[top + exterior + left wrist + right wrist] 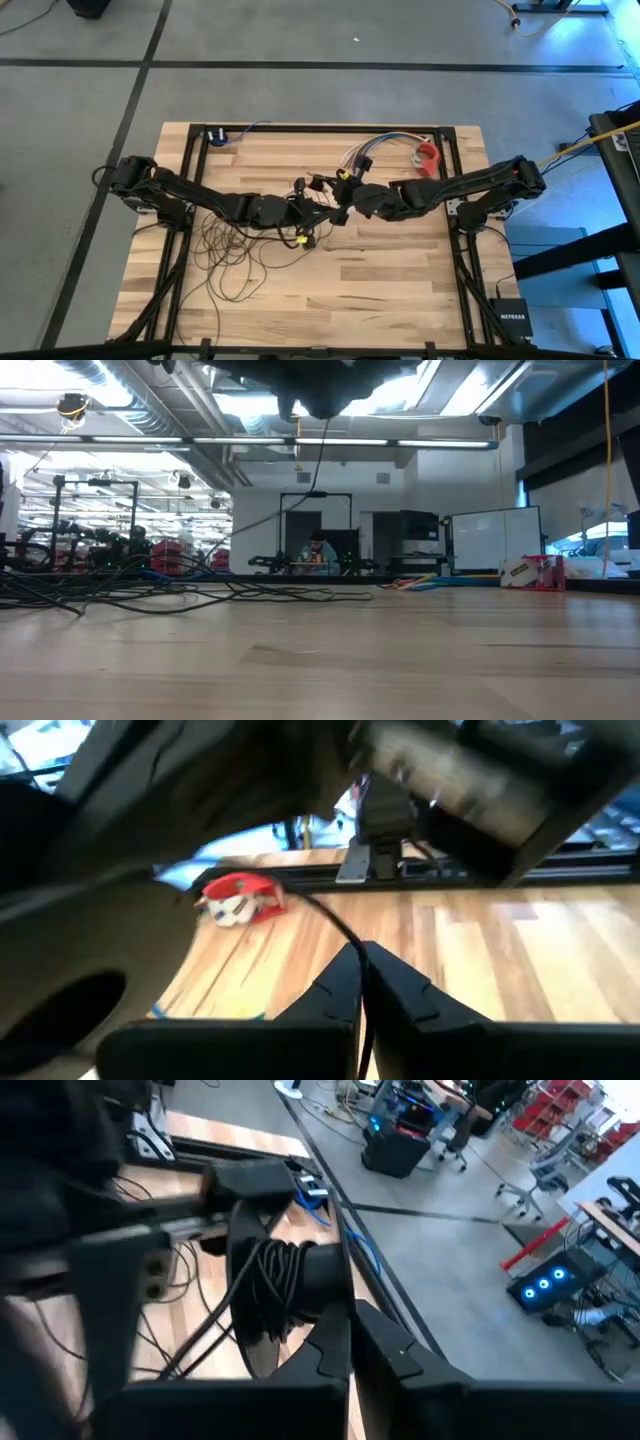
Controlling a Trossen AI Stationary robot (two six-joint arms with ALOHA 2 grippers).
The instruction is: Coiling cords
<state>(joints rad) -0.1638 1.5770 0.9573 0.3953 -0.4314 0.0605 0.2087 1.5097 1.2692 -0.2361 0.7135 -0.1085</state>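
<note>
The left gripper (pixel 303 207) is hanging above the middle of the wooden table (pixel 400 290), reaching in from the left side. In the left wrist view its fingers (pixel 335 988) are pressed together, and a thin dark strand of the cords (pixel 225 255) is running up between them, so the gripper is clamped on that strand. The strand is arcing through the air close to the camera, crossing in front of a distant red and white tape dispenser (pixel 240 900) in that view.

The bulk of the cords is lying loose on the table below and beside the left arm, spreading in many thin loops towards the table's near left part. In the low view these loops (pixel 120 592) are resting flat on the wood along the left half, and one strand is rising to the dark arm parts overhead.

The right gripper (pixel 345 210) is meeting the left one at the table's centre, the two nearly touching. In the right wrist view its fingers (pixel 335 1342) are closed together. A bundle of dark strands (pixel 280 1285) is wound around the black body of the left arm just ahead of them. Whether the right gripper is pinching a strand cannot be told from these views.

A bundle of coloured wires (pixel 370 152) is lying at the far right part of the table, with the dispenser (pixel 428 157) beside it.
</note>
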